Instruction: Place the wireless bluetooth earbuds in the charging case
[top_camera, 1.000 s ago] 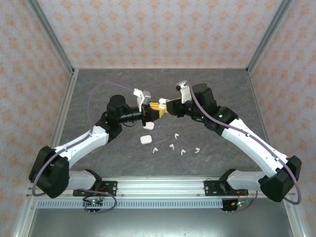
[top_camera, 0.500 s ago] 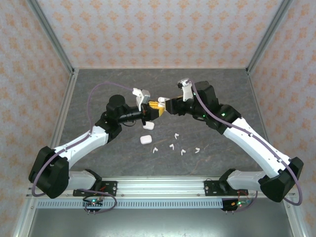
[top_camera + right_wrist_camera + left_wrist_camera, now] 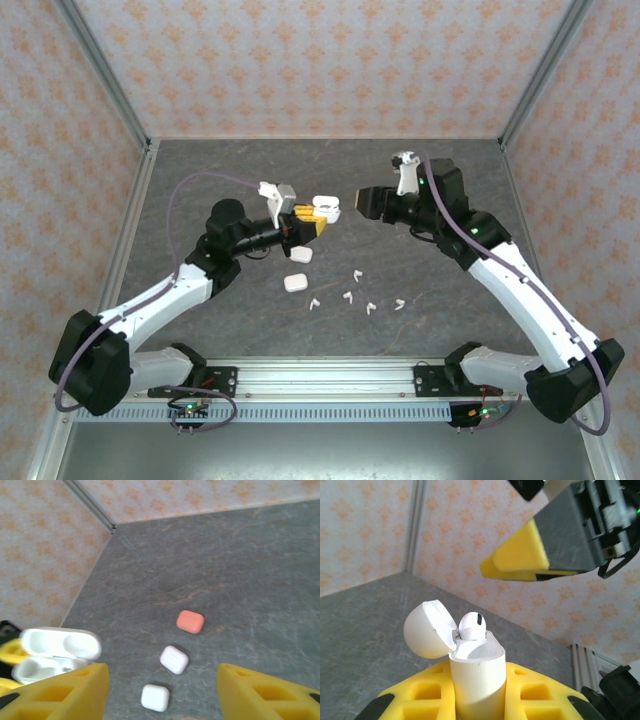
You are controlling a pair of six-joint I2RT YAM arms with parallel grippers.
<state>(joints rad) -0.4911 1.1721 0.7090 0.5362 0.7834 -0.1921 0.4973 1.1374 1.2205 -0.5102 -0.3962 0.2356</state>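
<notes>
White plastic is sitting dead centre: the charging case [image 3: 477, 675] is standing upright with its lid [image 3: 427, 630] hanging open toward 12 o'clock, and the left claw [image 3: 308, 222] is clamping it by the lower body above the middle of the table [image 3: 250, 170]. One seated earbud [image 3: 471, 624] is poking its head out of the far bay; the nearer bay is looking empty, though I can't see to the bottom of it.

At 3 o'clock of the case the right claw [image 3: 362, 203] is hanging apart from it, jaws spread, nothing between them. So I'm reading this as one bud in and the next one to fetch.

That fetch is looking fiddly. The loose earbuds [image 3: 348, 296] are lying scattered at 5 to 6 o'clock of the case, near each other but not touching, flat on the stone-grey top. It is calling for a narrow pinch on one stem, then a turn so the stem is pointing down into the open bay.

Room is looking decent. The ground from 12 to 2 o'clock is lying bare up to the wall. Two closed white cases [image 3: 294, 283] are crowding 6 to 7 o'clock under the left claw, a pink case [image 3: 190, 621] is lying close by them, and the front rail [image 3: 320, 378] is running just beyond the buds.
</notes>
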